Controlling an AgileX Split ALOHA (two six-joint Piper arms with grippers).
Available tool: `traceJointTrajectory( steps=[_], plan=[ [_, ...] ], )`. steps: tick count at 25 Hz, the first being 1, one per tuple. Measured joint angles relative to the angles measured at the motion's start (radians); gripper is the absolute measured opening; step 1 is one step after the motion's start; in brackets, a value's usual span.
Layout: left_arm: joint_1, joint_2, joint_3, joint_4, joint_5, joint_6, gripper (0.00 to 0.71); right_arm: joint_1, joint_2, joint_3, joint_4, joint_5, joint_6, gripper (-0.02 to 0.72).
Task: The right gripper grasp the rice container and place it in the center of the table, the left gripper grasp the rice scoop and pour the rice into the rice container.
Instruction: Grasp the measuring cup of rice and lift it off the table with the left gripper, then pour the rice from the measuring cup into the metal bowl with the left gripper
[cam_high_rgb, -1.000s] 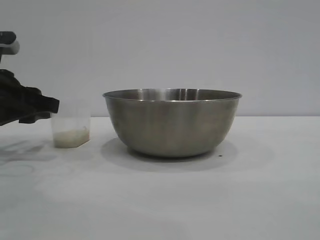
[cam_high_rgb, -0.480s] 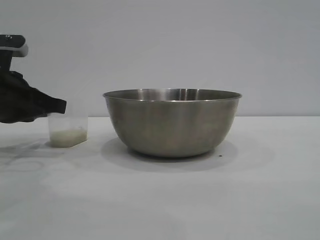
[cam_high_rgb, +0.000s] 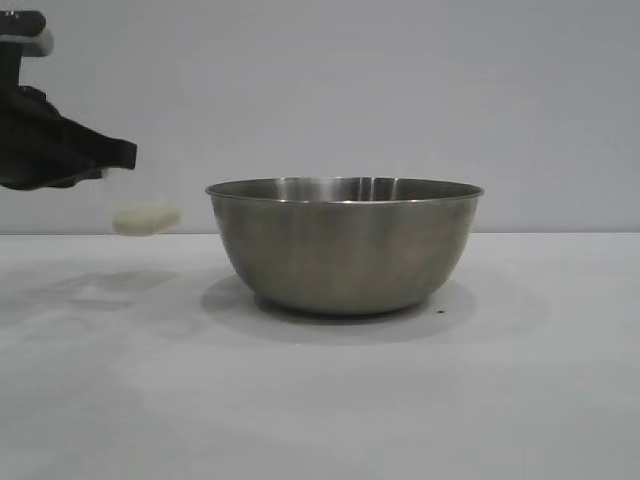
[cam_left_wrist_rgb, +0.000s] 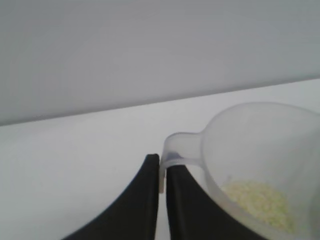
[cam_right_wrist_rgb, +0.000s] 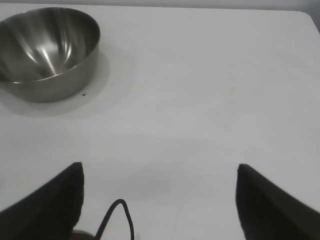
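The rice container (cam_high_rgb: 345, 245), a large steel bowl, stands on the white table (cam_high_rgb: 500, 400) near its middle; it also shows in the right wrist view (cam_right_wrist_rgb: 47, 50), far from my right gripper (cam_right_wrist_rgb: 160, 172), which is open and empty over bare tabletop. My left gripper (cam_high_rgb: 125, 152) is at the far left, raised above the table, shut on the loop handle of the rice scoop (cam_high_rgb: 147, 200). The translucent cup hangs in the air left of the bowl with the rice (cam_high_rgb: 146, 217) in its bottom. In the left wrist view the fingers pinch the handle (cam_left_wrist_rgb: 170, 150), and the rice (cam_left_wrist_rgb: 257, 202) lies inside.
A small dark speck (cam_high_rgb: 441, 312) lies on the table by the bowl's right side. A black cable loop (cam_right_wrist_rgb: 117, 215) shows near the right gripper. The table's far right corner (cam_right_wrist_rgb: 302, 15) is in the right wrist view.
The left gripper has closed on the scoop's handle and lifted the scoop off the table, up and slightly to the right. The bowl has not moved.
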Motion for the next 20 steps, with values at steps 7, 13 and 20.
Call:
traceJointTrajectory(
  steps=[7, 13, 20],
  plan=[
    [0.0, -0.047, -0.093, 0.179, 0.106, 0.056, 0.0, 0.0, 0.0, 0.0, 0.0, 0.0, 0.0, 0.532],
    [-0.001, -0.076, -0.142, 0.351, 0.153, 0.072, 0.0, 0.0, 0.0, 0.0, 0.0, 0.0, 0.0, 0.532],
    [-0.071, -0.078, -0.214, 0.48, 0.255, 0.284, 0.0, 0.0, 0.0, 0.0, 0.0, 0.0, 0.0, 0.532]
  ],
)
